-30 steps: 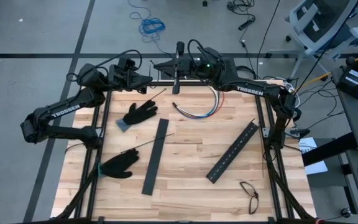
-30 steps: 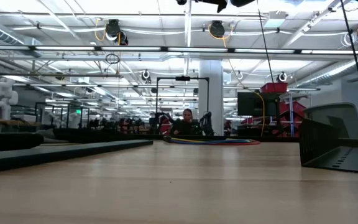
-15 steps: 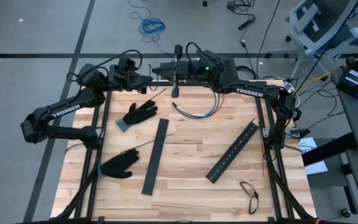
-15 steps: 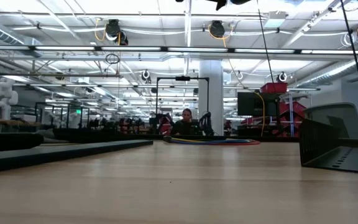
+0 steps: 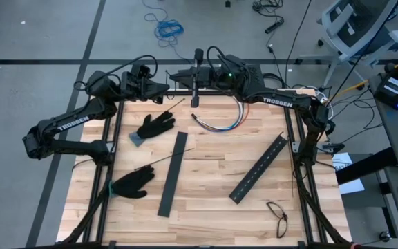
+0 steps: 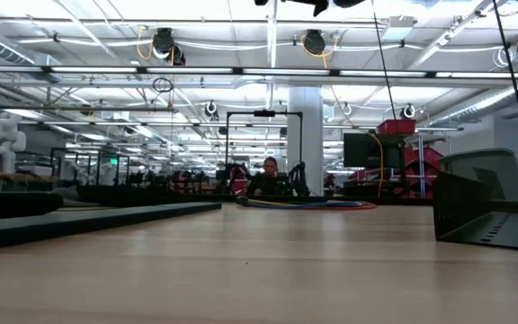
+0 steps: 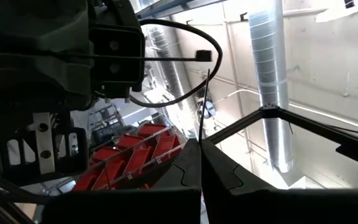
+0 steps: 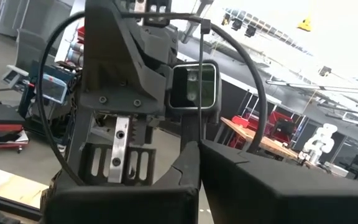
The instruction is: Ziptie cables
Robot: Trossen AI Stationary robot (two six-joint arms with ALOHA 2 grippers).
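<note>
you have barely started: the cables (image 5: 221,121) lie loose and untied, a curved fan of red, blue and white wires on the far middle of the desk (image 5: 213,180), with no tie around them. your left hand (image 5: 163,88) and right hand (image 5: 175,75) hover close together above the far edge, both clamped shut, and the wrist views show a thin dark ziptie (image 8: 202,87) pinched between the closed fingers and bowed into a loop. two more zipties (image 5: 168,160) lie straight on the desk. binding is all left.

Ziptie (image 7: 199,134) tail hidden between shut left claw (image 7: 200,144)
</note>
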